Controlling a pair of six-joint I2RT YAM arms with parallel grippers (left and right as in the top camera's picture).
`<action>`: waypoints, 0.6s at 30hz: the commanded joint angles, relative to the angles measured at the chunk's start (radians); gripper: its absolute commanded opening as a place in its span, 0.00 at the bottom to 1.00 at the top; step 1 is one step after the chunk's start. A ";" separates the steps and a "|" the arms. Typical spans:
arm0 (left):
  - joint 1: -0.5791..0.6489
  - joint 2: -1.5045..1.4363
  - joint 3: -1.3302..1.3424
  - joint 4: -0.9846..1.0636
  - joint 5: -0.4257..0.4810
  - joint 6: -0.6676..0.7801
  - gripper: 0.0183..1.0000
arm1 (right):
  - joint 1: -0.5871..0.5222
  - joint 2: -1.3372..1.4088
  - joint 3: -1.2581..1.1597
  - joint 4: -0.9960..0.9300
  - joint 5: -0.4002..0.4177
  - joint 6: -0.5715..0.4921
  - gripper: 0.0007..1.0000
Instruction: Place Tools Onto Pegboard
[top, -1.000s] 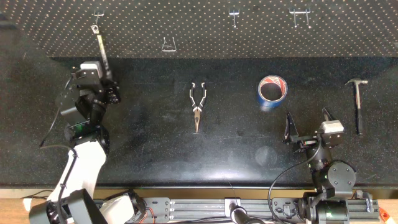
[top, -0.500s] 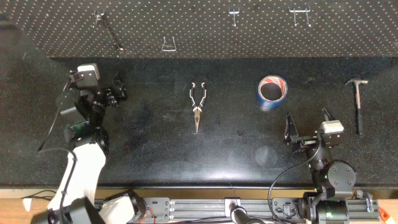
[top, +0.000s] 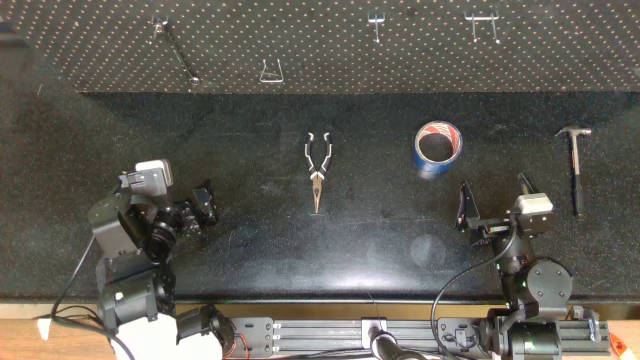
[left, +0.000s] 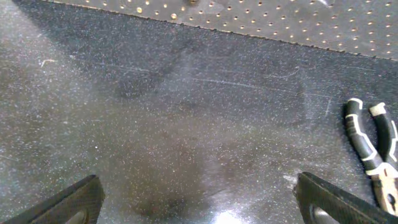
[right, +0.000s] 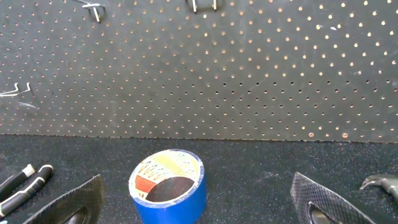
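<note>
So, my wrench (top: 180, 52) hangs slanted on the pegboard (top: 330, 60), a slim silver bar near its left end. My left gripper (left: 196, 186) is spread wide and empty, low over the black mat (top: 250, 230), with open room toward the pliers (top: 318, 178). My right gripper (top: 495, 205) gapes too, facing the tape roll (right: 168, 186).

The left arm (top: 125, 245) sits folded close to its base, and its wrist turns the left gripper (top: 198, 210) down at the mat and toward the pegboard, with the two fingers (left: 78, 202) spread wide apart. The right arm (top: 522, 250) is also folded near its base. The right gripper (top: 495, 203) points straight up the top view, its fingers (right: 78, 199) wide apart too.
</note>
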 joint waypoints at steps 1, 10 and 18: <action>0.003 -0.006 0.005 -0.024 0.139 -0.156 1.00 | -0.003 -0.009 -0.003 -0.006 0.005 -0.014 0.98; -0.341 0.045 0.005 0.010 -0.157 -0.404 1.00 | -0.003 -0.009 -0.003 -0.006 0.005 -0.014 0.98; -0.848 0.371 0.066 0.179 -0.376 -0.603 1.00 | -0.003 -0.009 -0.003 -0.006 0.005 -0.014 0.98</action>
